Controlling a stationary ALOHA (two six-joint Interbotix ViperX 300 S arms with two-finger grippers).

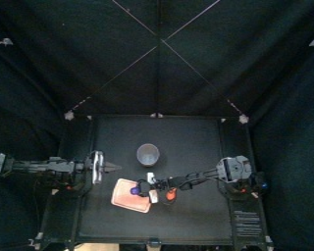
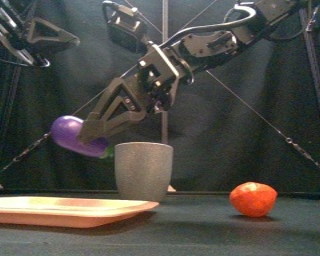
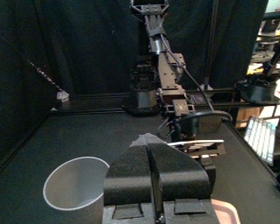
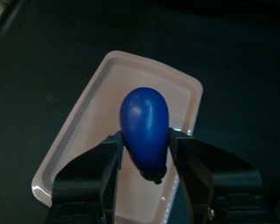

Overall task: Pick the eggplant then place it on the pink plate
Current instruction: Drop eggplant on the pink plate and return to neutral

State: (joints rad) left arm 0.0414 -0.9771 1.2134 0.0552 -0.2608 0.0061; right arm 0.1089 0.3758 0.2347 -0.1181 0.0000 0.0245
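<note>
Pink plate (image 4: pixel 98 101) top is bare under the eggplant (image 4: pixel 145 118), w/ free air betw. them. Grey cup (image 2: pixel 143 170) stands upright behind plate, apart from it; red toy (image 2: pixel 254 198) sits near plate's right side. Left gripper (image 1: pixel 97 165), fingers pressed together, rests left of the cup, near plate's back-left corner. Bench (image 1: pixel 199 137) back-right part is open.

No legible txt anywhere.

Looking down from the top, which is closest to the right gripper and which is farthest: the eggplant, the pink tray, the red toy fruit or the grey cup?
1. eggplant, held in the right gripper.
2. pink tray, right beneath it.
3. red toy fruit, just off the tray's right edge.
4. grey cup, farthest, toward the back.
</note>
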